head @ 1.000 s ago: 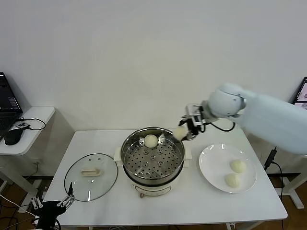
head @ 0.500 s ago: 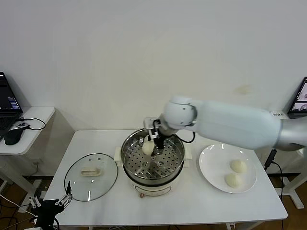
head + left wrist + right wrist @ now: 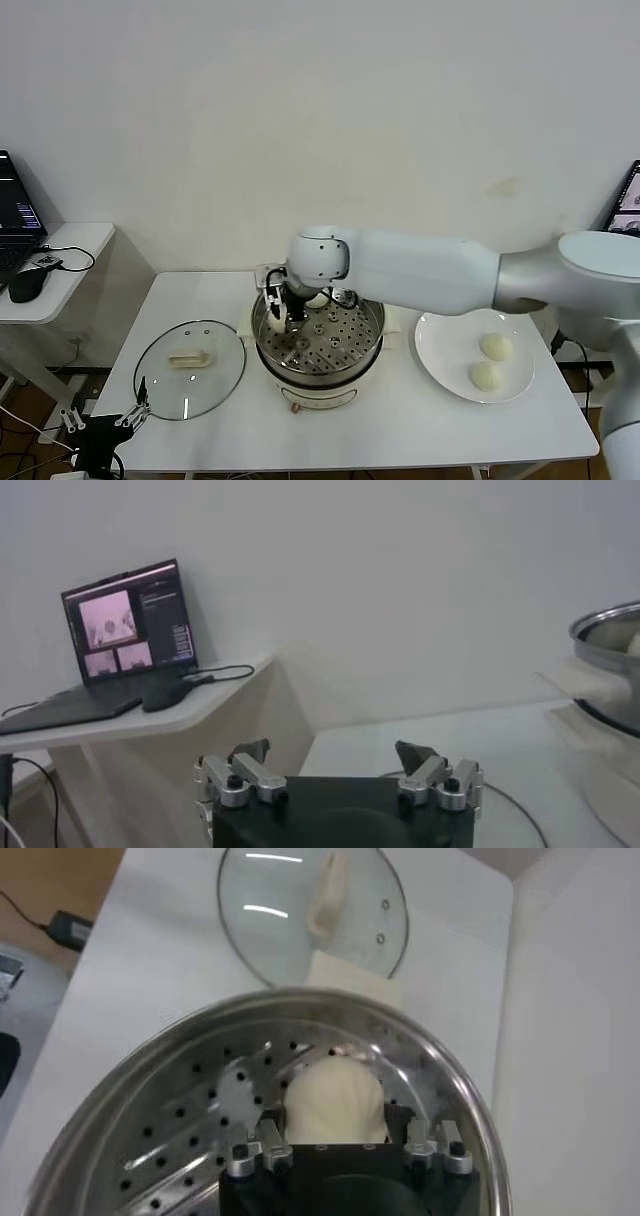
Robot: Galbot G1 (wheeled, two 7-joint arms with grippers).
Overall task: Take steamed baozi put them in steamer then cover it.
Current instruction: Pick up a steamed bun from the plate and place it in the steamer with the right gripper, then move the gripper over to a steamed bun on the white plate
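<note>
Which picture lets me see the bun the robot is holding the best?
The right wrist view. There the steamed baozi fills the middle, between the right gripper's fingers, above the steamer's holey tray. The head view shows only a sliver of it beside the gripper. The left wrist view doesn't show it.

Baozi (image 3: 334, 1097) over steamer (image 3: 318, 345) tray, likely touching; cover (image 3: 190, 368) flat beside.

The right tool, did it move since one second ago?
Yes. The right tool, holding a cream-white bun, moved left, from beside the white plate into the shiny steel steamer.
</note>
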